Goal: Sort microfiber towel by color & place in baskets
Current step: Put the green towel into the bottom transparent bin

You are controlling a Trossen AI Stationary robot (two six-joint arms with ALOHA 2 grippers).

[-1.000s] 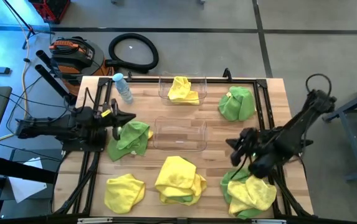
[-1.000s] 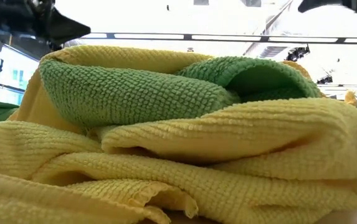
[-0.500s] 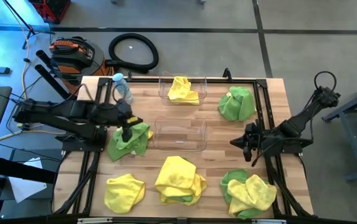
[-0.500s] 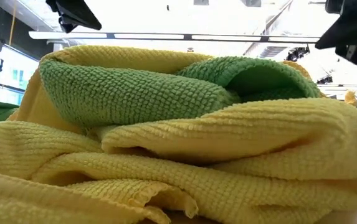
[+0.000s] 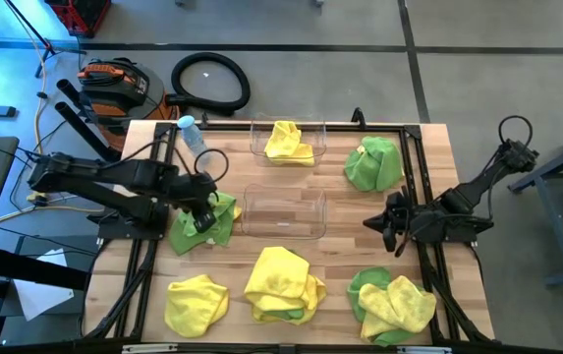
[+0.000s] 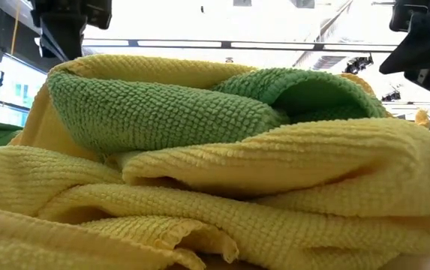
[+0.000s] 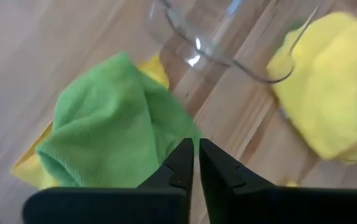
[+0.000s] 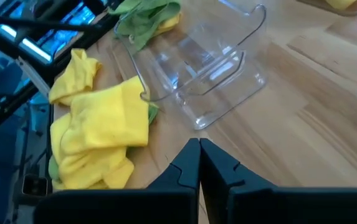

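My left gripper (image 5: pixel 204 216) (image 7: pixel 197 155) hangs shut, pointing steeply down, well above a green microfiber towel (image 5: pixel 200 224) (image 7: pixel 103 130) that lies on a yellow one at the table's left. My right gripper (image 5: pixel 371 224) (image 8: pixel 199 155) is shut, empty and held above the table right of the middle. An empty clear basket (image 5: pixel 261 197) (image 8: pixel 209 68) stands mid-table. A second basket (image 5: pixel 257 130) at the far edge holds a yellow towel (image 5: pixel 286 141). More towels lie loose: green (image 5: pixel 374 162), yellow (image 5: pixel 196 303), and two yellow-and-green heaps (image 5: pixel 283 285) (image 5: pixel 394 307).
A clear bottle with a blue cap (image 5: pixel 193 138) lies at the far left of the table. Black frame bars run along the table's left and right sides. In the low view a yellow-and-green towel heap (image 6: pixel 199 150) fills the foreground. Bare wood shows between the baskets and the towels.
My left gripper has swung from level to pointing steeply down and come a little toward the near edge, over the green towel. My right gripper has stayed nearly in place and sunk. No towel has moved.
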